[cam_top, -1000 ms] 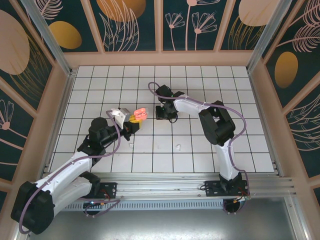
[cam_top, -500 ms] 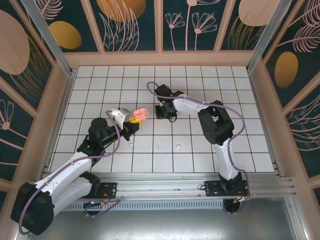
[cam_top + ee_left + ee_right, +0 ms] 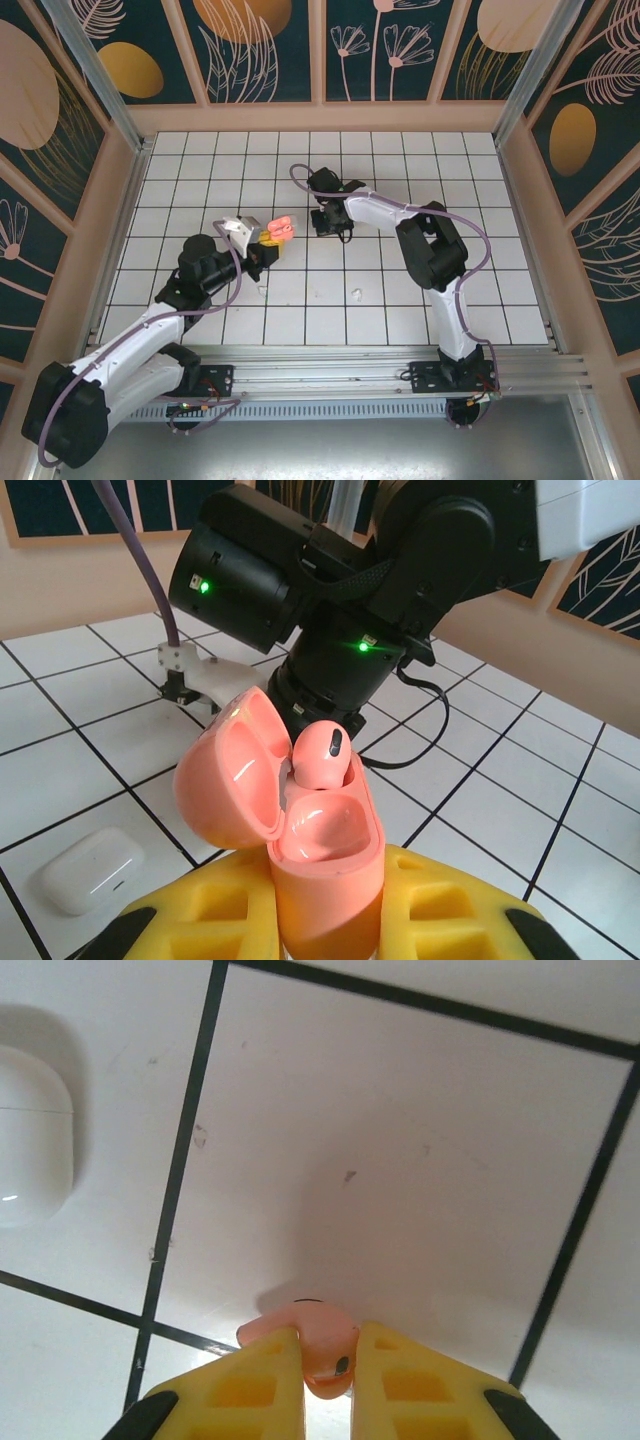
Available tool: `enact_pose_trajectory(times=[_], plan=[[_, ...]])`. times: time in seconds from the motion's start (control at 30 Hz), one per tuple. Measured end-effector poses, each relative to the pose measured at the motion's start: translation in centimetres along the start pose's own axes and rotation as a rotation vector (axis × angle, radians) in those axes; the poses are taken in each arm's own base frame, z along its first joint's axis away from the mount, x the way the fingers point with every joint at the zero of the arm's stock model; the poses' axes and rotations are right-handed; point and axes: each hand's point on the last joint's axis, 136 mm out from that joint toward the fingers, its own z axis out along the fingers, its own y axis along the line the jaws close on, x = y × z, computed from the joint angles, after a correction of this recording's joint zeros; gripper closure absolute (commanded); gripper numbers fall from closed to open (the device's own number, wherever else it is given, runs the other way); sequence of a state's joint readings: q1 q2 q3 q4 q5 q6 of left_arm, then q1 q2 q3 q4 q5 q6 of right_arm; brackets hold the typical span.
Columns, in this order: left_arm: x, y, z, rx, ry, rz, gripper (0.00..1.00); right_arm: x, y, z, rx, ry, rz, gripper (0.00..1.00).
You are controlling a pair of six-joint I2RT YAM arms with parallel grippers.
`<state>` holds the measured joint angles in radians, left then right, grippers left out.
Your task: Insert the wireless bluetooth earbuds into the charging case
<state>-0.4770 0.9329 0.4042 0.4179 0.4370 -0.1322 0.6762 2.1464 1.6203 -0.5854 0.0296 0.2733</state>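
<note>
Your left gripper (image 3: 330,925) is clamped, yellow fingers (image 3: 450,915) tight on the base of the pink charging case (image 3: 325,850). It holds the case upright above the tiled surface (image 3: 70,770) with the lid (image 3: 225,770) swung open to the left. A pink earbud (image 3: 322,757) sits in the far well, next to the lid. Directly behind the open case looms the right arm's black wrist (image 3: 330,590), blocking the view past it. Your right gripper (image 3: 325,1355) is pinched tight on a second pink earbud (image 3: 312,1328), held low over a white tile; whether it touches the tile cannot be told. A closed white case (image 3: 30,1140) lies flat off to its left, and in the left wrist view it rests on the tiles to the lower left of the pink one. From overhead, one white earbud (image 3: 262,290) lies loose near the left arm and another white earbud (image 3: 356,294) farther right, both apart from the two grippers.
</note>
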Motion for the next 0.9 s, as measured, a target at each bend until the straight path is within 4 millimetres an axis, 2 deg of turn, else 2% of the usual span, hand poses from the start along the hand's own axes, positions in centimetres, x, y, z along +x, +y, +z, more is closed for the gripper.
enact_pose_trajectory(times=[0.13,0.3,0.43,0.57,0.9], plan=[[0.3,0.1,0.3,0.002,0.013,-0.006,1.0,-0.9,-0.8,-2.3,0.046,-0.058,-0.039,0.88],[0.3,0.0,0.7,0.014,0.025,-0.01,1.0,-3.0,-1.0,-8.0,0.081,-0.191,-0.094,0.88],[-0.2,-0.1,1.1,0.028,0.027,-0.01,1.0,-4.0,-0.7,-12.2,0.093,-0.286,-0.139,0.88],[-0.5,-0.1,1.7,0.045,0.035,-0.001,1.0,-3.8,-0.1,-15.4,0.09,-0.351,-0.192,0.88],[-1.2,-0.1,3.6,0.087,0.064,-0.001,1.0,-2.6,2.4,-21.2,0.037,-0.484,-0.331,0.89]])
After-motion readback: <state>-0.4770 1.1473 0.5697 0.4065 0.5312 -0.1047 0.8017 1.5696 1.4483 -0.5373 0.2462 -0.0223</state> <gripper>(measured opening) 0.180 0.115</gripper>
